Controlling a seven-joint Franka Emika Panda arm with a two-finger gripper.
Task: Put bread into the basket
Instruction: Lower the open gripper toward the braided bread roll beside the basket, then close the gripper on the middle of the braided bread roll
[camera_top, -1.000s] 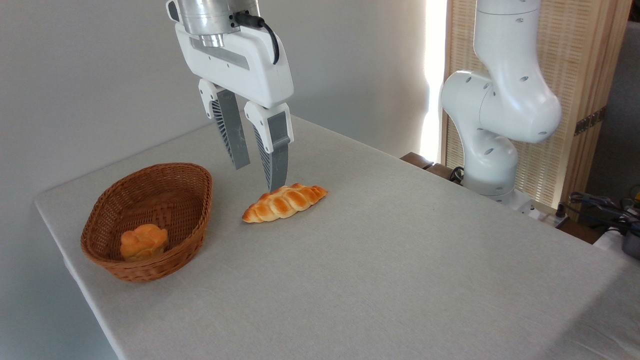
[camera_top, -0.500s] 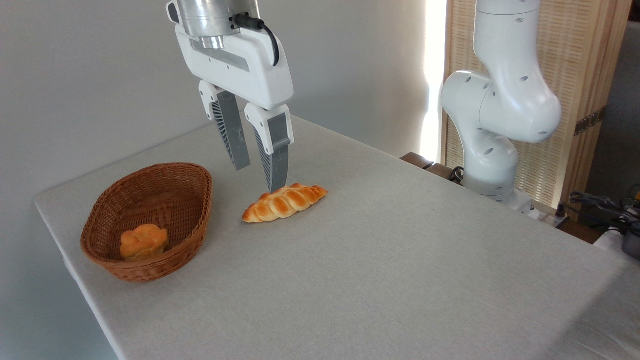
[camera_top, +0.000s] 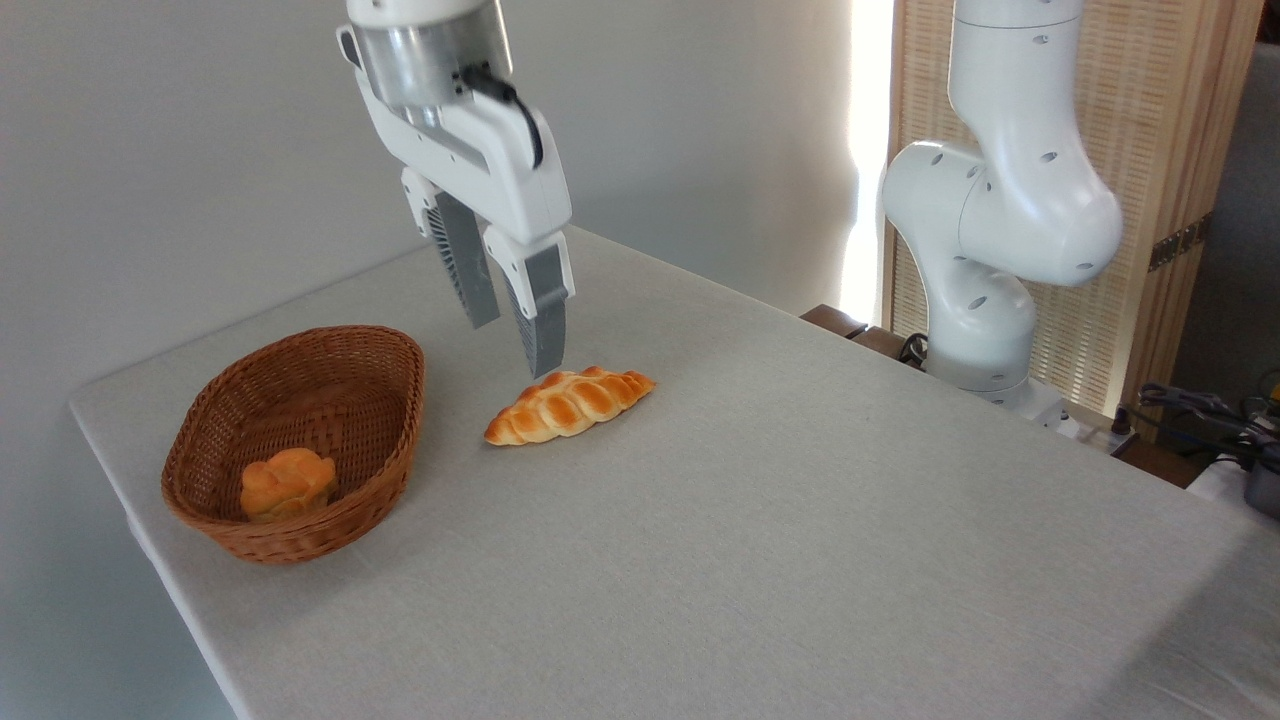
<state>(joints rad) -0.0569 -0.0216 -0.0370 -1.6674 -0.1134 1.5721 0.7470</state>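
My gripper (camera_top: 515, 348) hangs in the upper middle of the frame, jaws wide open and holding nothing. The near fingertip sits well above the height of the bread (camera_top: 569, 405), not touching. The bread lies at frame centre on the table (camera_top: 760, 520), right of the basket (camera_top: 300, 440), which holds a small bun (camera_top: 287, 482).

A pale grey cloth-covered tabletop (camera_top: 760, 520) fills most of the view, running back toward a plain grey wall (camera_top: 180, 150). A small round knotted bun (camera_top: 287, 483), golden-orange, lies low at the near left of the scene. At the right stands a slatted wooden screen (camera_top: 1160, 130) with a strip of bright daylight along its left edge, and dark cables and gear (camera_top: 1215, 415) sit beyond the tabletop's far right edge.
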